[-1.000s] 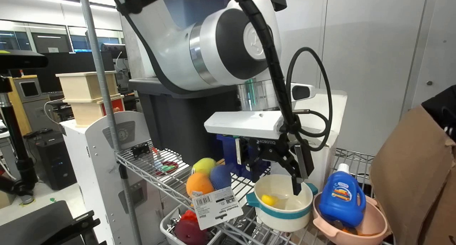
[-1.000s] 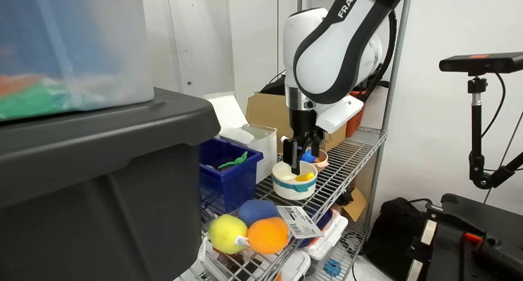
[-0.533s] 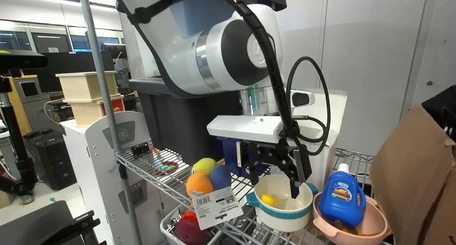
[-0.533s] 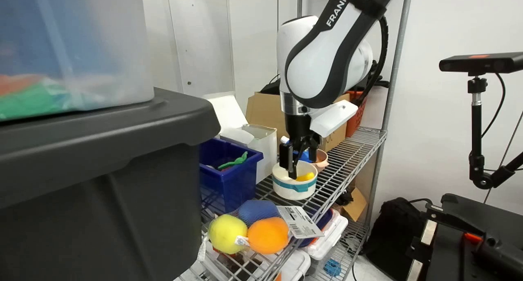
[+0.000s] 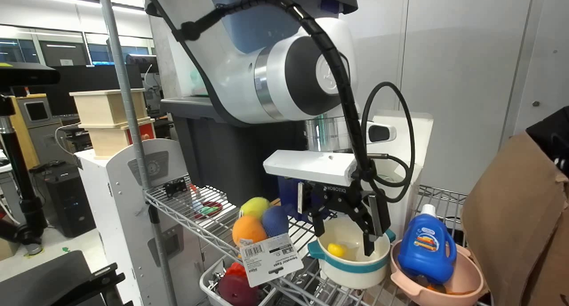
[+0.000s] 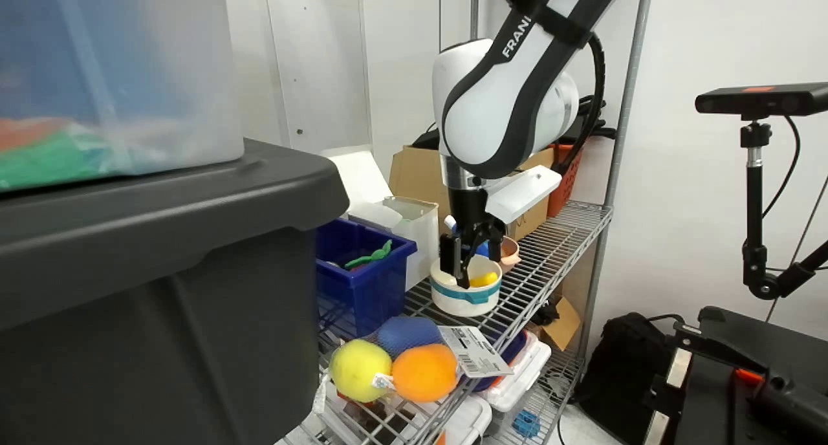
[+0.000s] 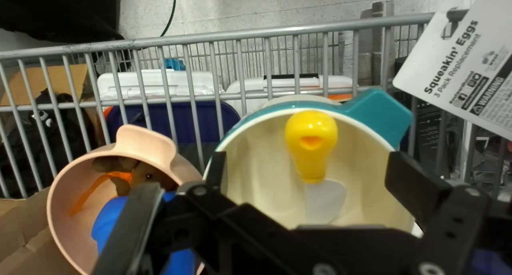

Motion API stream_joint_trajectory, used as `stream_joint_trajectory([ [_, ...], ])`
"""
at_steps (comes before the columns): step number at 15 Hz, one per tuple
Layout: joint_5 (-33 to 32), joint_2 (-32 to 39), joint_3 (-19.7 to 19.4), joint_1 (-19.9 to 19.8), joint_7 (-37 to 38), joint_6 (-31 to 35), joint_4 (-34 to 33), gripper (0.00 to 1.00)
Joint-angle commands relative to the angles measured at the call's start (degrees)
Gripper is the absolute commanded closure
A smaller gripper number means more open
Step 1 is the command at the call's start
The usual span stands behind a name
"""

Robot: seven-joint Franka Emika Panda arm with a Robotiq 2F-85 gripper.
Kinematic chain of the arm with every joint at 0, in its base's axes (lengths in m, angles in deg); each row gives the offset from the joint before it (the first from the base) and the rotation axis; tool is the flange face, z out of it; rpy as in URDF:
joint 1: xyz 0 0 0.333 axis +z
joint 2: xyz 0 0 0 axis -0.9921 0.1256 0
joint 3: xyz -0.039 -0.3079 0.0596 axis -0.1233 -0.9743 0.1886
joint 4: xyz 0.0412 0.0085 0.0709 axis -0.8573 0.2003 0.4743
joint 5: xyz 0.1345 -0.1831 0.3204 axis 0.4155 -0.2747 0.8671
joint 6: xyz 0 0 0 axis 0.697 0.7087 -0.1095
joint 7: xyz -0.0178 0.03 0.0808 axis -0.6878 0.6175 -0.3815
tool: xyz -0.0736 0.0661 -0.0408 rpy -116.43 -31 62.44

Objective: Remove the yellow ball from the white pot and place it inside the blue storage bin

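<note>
The white pot (image 5: 351, 277) has a teal band and handles and stands on the wire shelf; it also shows in an exterior view (image 6: 464, 306) and in the wrist view (image 7: 256, 163). The yellow thing (image 7: 311, 133) in it, taken as the yellow ball, looks like a bulb-shaped handle with a hole and tapered neck, above a pale flat blade. It leans at the pot's wall. My gripper (image 5: 343, 240) is open and empty, pointing down over the pot's mouth. Its fingers stand wide on either side of the yellow thing. The blue storage bin (image 6: 372, 299) is partly hidden behind my gripper in an exterior view (image 5: 286, 192).
A pink bowl (image 5: 462, 275) holding a blue bottle (image 5: 429, 250) stands beside the pot. Netted yellow, orange and blue eggs (image 6: 424, 372) with a card lie near the shelf edge. A white box (image 6: 420, 238) and a dark grey tote (image 6: 194, 341) stand nearby.
My arm and gripper have come down towards the pot in both exterior views, with a slight sideways shift. The fingers have stayed open. The pot and the yellow thing look unmoved.
</note>
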Motion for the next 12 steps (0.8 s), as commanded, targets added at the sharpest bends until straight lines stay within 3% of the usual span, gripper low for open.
stream_joint_trajectory([
  [1,1.67,1.34,0.79,-0.7,-0.95,-2.34,-2.23,0.0],
  [12,3.5,1.31,1.89,-1.8,-2.19,-6.13,-4.07,0.0],
])
